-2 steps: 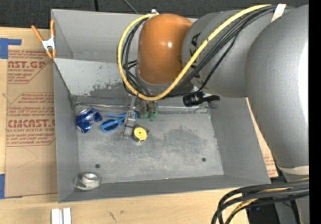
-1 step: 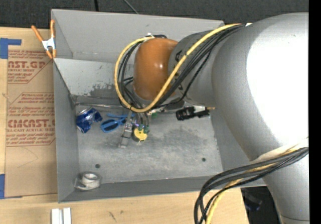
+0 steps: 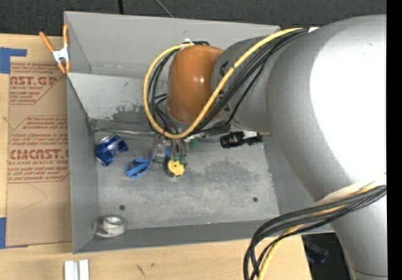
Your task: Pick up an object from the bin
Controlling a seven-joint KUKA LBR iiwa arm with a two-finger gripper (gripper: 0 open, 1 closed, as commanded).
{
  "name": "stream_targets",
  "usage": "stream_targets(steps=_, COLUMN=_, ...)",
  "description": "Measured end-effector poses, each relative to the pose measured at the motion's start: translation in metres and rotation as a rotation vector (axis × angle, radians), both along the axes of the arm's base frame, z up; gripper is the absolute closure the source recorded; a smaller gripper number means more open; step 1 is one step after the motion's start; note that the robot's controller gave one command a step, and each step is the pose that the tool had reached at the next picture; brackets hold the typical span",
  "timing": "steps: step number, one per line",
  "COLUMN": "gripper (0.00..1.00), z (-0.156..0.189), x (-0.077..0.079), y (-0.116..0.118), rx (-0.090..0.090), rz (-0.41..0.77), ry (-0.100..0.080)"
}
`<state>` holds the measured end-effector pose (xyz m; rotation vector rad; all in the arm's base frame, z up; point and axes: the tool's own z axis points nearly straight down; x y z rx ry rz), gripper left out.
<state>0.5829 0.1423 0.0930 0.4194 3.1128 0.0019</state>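
Seemingly nothing is lifted yet. Left of centre on the bin point(image 3: 213, 188) floor lie a crumpled blue wrapper point(image 3: 109, 149) and a small blue piece point(image 3: 138, 167). The gripper point(image 3: 168, 154) hangs low over a small yellow object point(image 3: 175, 168) at centre; whether it is open cannot be told.

Cardboard point(image 3: 31, 115) left of bin point(image 3: 125, 40): red print "CAST", "CAST ACRYLIC SHEET".

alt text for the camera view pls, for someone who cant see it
A robot arm with an orange wrist cover reaches into a grey metal bin, its jaws low beside a small yellow thing at mid-floor. A small blue piece and crumpled blue thing lie left of it, a silver ring in the near-left corner.
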Motion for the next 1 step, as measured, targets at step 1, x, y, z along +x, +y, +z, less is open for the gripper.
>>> stream_targets(steps=1, gripper=1.00, z=0.1527, x=-0.0153, y=0.0223, rx=0.003, rz=-0.071, ry=-0.009)
